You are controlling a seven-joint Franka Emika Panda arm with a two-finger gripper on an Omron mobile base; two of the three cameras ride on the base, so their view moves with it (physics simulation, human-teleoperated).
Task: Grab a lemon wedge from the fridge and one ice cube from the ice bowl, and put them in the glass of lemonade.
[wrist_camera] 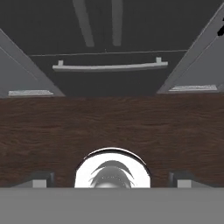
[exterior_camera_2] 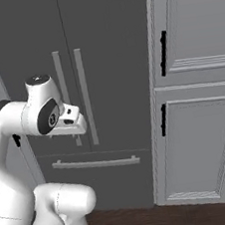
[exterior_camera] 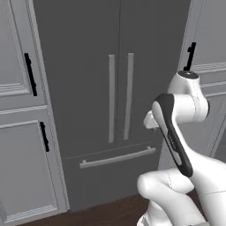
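Observation:
The fridge (exterior_camera: 84, 66) (exterior_camera_2: 108, 45) stands straight ahead, dark grey, with both doors shut. Two pale vertical bar handles (exterior_camera: 120, 97) (exterior_camera_2: 74, 94) meet at its middle seam, and a horizontal drawer handle (exterior_camera: 117, 158) (wrist_camera: 109, 67) runs below them. My arm is folded in front of it, with the hand (exterior_camera_2: 70, 121) at about the height of the door handles' lower ends. My gripper (wrist_camera: 111, 180) points down at the floor before the fridge. Its fingertips (wrist_camera: 40, 178) stand wide apart, open, with nothing between them. The lemon wedge, the ice bowl and the glass of lemonade are out of view.
Panelled grey cabinets with black handles flank the fridge on the left (exterior_camera: 22, 132) and on the right (exterior_camera_2: 201, 123). Dark wooden floor (wrist_camera: 109, 127) lies between my base and the fridge's foot.

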